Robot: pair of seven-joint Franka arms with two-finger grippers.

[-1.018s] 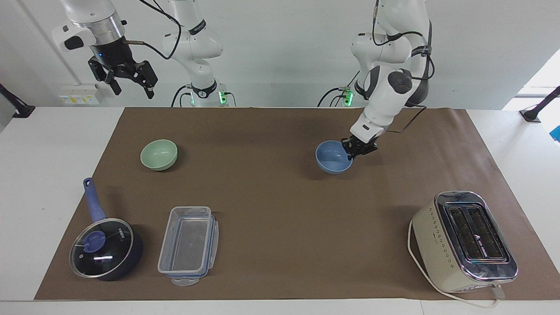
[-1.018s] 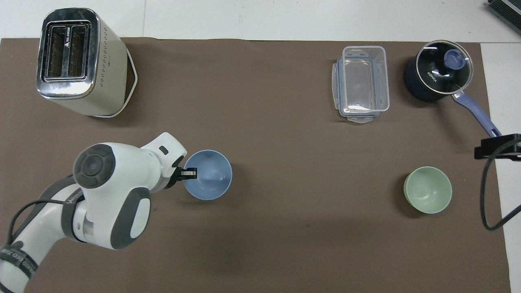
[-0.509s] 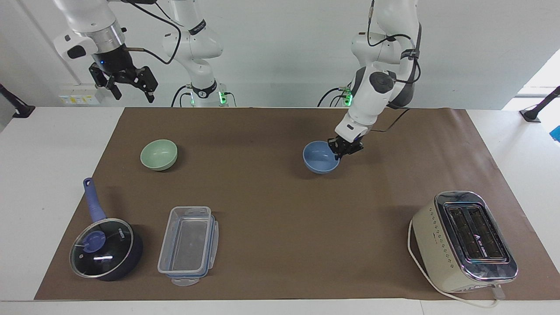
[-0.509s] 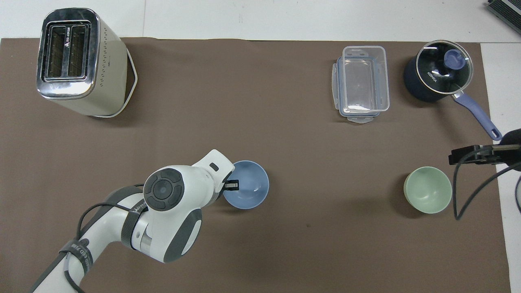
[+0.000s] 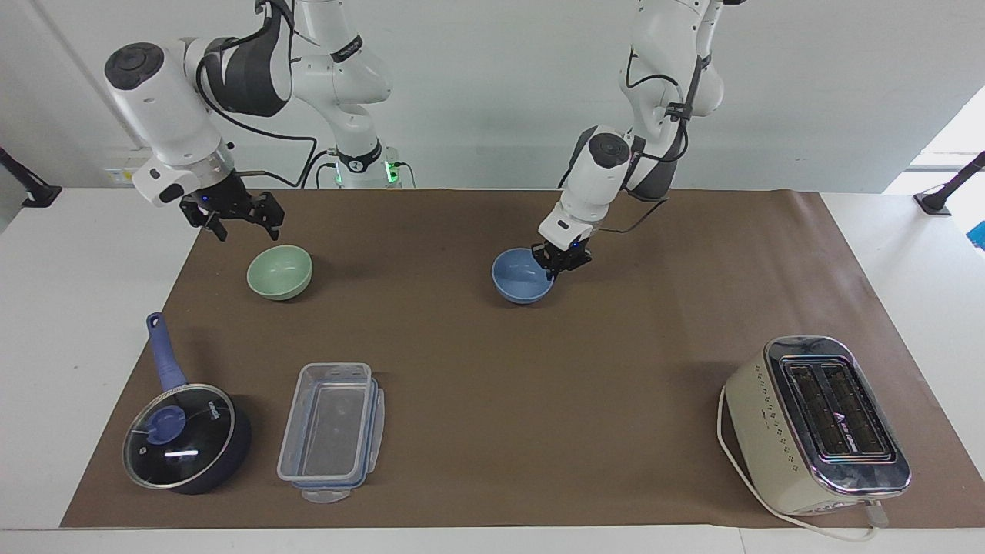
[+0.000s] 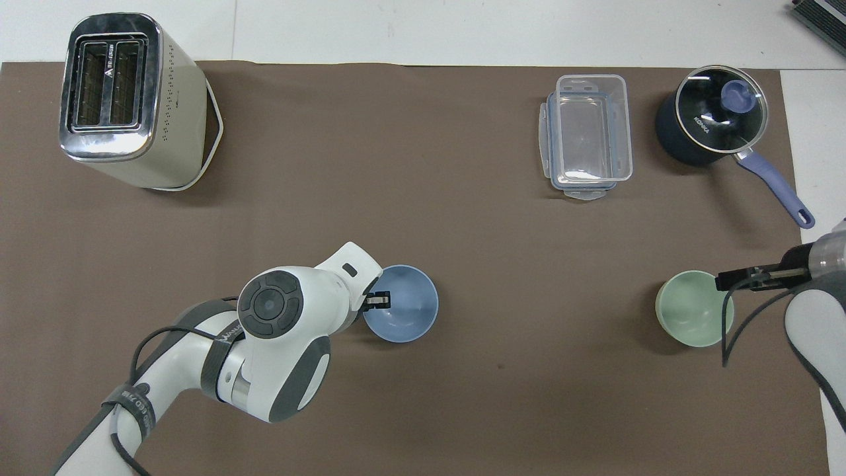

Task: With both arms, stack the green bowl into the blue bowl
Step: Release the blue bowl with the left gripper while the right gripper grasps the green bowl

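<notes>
blue bowl (image 5: 522, 275) shifted mid-table | left gripper (image 5: 562, 260) on rim, grip unclear | right gripper (image 5: 233, 217) spread above green bowl (image 5: 279, 271)

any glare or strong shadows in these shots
Facing view: a bright streak of glare on the saucepan's glass lid, daylight blown out at the window edge. Overhead view: reflections on the toaster's chrome top; soft shadows beside the blue bowl and the green bowl.

green bowl (image 5: 279, 271): pale mint
blue bowl (image 5: 522, 277): pale periwinkle
saucepan (image 5: 187, 435): dark blue
toaster (image 5: 816, 423): cream, chrome top
mat (image 5: 492, 369): brown
</notes>
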